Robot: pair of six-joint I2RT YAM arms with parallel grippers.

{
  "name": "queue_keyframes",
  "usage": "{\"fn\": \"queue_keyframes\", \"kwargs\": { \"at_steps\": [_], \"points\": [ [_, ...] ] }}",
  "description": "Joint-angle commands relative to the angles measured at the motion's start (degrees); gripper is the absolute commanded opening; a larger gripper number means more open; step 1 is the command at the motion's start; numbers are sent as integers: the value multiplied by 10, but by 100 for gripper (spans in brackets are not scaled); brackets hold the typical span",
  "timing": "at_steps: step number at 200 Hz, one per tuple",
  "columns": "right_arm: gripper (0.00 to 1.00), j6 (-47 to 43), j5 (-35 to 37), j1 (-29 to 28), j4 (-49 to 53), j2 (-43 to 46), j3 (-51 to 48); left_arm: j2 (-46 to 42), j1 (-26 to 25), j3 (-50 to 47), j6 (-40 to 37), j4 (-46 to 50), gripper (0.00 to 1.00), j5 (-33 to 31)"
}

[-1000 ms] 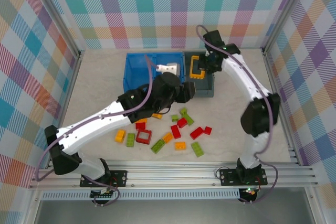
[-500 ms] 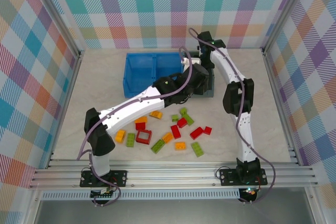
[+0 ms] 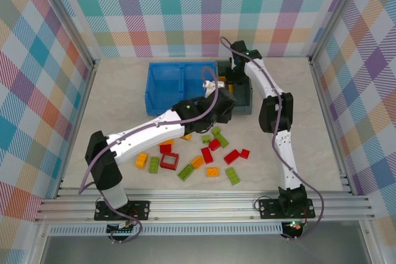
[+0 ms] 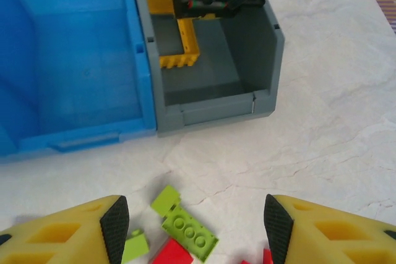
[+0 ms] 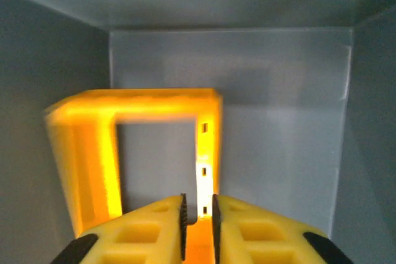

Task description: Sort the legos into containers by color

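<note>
The table (image 3: 117,109) carries a blue two-compartment bin (image 3: 167,85) and a dark grey bin (image 4: 263,47) touching side by side at its far side, giving each colour its own well. The right gripper (image 5: 198,205) reaches down inside the grey one, fingers opening around one wall of a yellow-orange square frame (image 4: 179,60), probably brought low so it won't bounce out on release. The left gripper (image 4: 195,227) hangs spread wide and empty above the loose legos (image 3: 207,153), a lime brick (image 4: 190,231) just below, likely its next pick
</note>
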State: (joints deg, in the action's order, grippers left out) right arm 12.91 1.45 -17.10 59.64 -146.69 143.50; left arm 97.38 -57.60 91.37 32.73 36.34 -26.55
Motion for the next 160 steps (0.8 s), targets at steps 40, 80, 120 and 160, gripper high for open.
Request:
{"fn": "queue_keyframes", "kwargs": {
  "at_steps": [40, 80, 120, 160],
  "points": [
    [30, 14, -11, -7, 28, 142, 9, -152, 5, -142, 140, 68, 58, 17],
    [32, 22, -9, -85, -78, 407, -275, -227, 17, -286, 272, 83, 51, 63],
    [35, 96, -10, -214, -155, 653, -590, -274, 24, -384, 306, 81, 47, 99],
    [36, 221, -30, -329, -211, 817, -824, -258, 22, -424, 201, 70, 42, 139]
  ]
}}
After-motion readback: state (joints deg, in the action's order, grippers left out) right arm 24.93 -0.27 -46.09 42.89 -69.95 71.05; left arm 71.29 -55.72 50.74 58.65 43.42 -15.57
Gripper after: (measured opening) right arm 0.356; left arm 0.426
